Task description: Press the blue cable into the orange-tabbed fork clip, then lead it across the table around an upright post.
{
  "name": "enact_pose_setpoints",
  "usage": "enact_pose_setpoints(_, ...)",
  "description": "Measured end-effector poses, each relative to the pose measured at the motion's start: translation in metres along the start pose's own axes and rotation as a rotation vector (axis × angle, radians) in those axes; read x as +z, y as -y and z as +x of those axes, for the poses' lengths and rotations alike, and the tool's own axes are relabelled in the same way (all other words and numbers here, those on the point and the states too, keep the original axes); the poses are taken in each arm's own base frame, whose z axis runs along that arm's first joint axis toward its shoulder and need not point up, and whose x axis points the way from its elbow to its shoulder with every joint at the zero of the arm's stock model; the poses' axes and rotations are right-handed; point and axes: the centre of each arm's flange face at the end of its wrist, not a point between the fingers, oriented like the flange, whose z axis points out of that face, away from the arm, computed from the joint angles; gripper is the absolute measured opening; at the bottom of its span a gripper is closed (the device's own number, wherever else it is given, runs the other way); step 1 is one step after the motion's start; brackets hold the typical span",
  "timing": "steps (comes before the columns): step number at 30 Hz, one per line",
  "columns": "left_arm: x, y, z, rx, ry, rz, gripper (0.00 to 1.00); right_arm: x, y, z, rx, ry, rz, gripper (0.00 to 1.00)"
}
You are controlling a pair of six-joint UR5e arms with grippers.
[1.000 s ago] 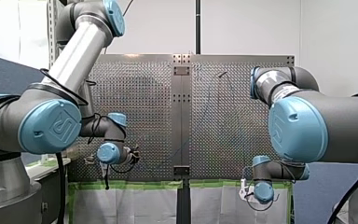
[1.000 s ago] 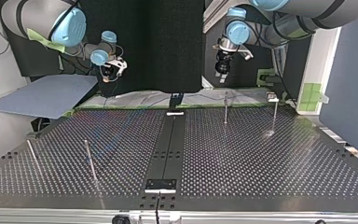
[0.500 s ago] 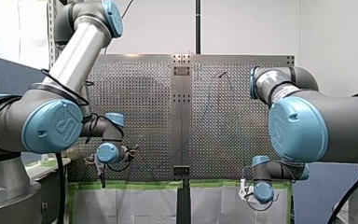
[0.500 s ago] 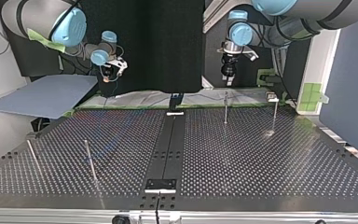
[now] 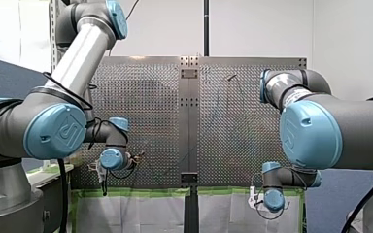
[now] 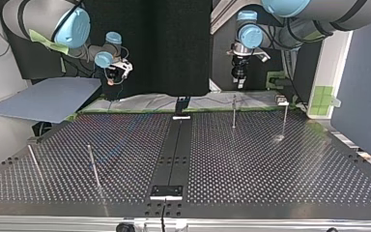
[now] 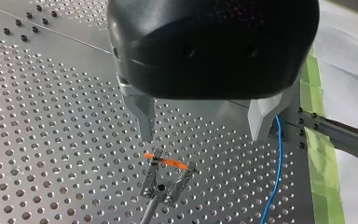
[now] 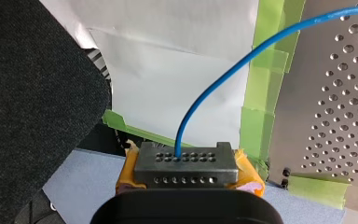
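Note:
In the left wrist view my left gripper (image 7: 202, 139) hangs open, its metal fingers (image 7: 145, 119) apart above the orange-tabbed fork clip (image 7: 167, 173), which stands on a thin stem. The blue cable (image 7: 275, 173) lies on the perforated plate just outside one finger, not in the clip. In the right wrist view my right gripper (image 8: 186, 170), with yellow pads (image 8: 127, 175), is shut on the dark perforated end block (image 8: 186, 163) of the blue cable (image 8: 223, 77), which arcs away toward the plate. In the top view my left gripper (image 6: 240, 79) hovers over a post (image 6: 234, 112).
More upright posts stand on the perforated table (image 6: 251, 164): one at the top view's right (image 6: 285, 120), two at its left (image 6: 93, 166) (image 6: 34, 162). Green tape (image 8: 261, 93) and white sheeting (image 8: 168, 56) border the table's edge. A blue-grey board (image 6: 48, 99) lies beside it.
My left gripper has shifted toward the top view's right and a little lower, nearer the post with the clip. My right arm has stayed almost still.

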Motion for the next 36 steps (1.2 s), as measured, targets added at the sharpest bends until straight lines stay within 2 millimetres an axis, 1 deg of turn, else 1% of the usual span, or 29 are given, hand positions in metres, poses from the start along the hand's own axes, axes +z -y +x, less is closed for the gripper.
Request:
enact_pose_setpoints(6,0.0,-0.004,0.0,0.0,-0.008,-0.016,1.0,0.0,0.0,0.0,-0.001,0.0,0.0,0.0)
enact_pose_setpoints(17,0.001,-0.025,-0.002,0.013,-0.028,-0.133,1.0,-0.001,0.0,0.0,-0.009,0.006,-0.002,0.0)
enact_pose_setpoints(29,0.033,-0.033,-0.02,-0.009,-0.002,-0.153,1.0,0.0,0.0,0.0,-0.012,0.004,-0.003,0.0)
enact_pose_setpoints(36,0.046,-0.05,-0.03,-0.034,0.017,-0.16,1.0,-0.001,0.002,0.0,-0.015,0.004,0.0,0.0)
